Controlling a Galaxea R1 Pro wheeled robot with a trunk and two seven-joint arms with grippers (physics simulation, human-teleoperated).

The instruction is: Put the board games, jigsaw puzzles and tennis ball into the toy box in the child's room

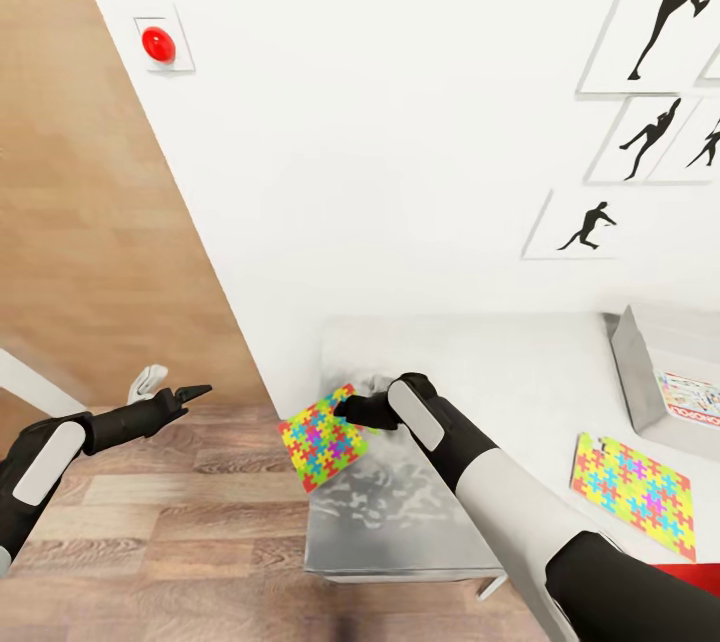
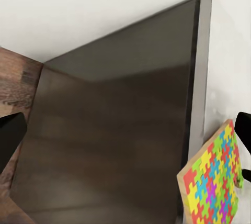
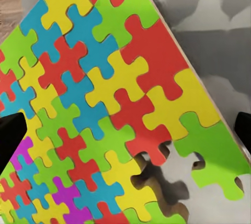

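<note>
One jigsaw puzzle (image 1: 320,437) (image 3: 104,93) (image 2: 214,182) lies at the left end of the table (image 1: 420,512), one corner overhanging the edge. My right gripper (image 1: 350,412) (image 3: 125,135) sits right over its near corner, open, with a fingertip at each side of the puzzle face. A second jigsaw puzzle (image 1: 632,492) lies flat further right on the table. The grey toy box (image 1: 640,372) stands at the back right with a pale board game (image 1: 690,399) inside. My left gripper (image 1: 193,390) (image 2: 128,132) hangs open over the floor, left of the table. The bed and tennis ball are out of view.
The table's dark side panel (image 2: 115,140) faces my left gripper. A white wall (image 1: 400,172) with silhouette pictures (image 1: 660,12) backs the table. Wood floor (image 1: 180,532) spreads to the left, with a wood-panelled wall (image 1: 90,172) and a red button (image 1: 158,44).
</note>
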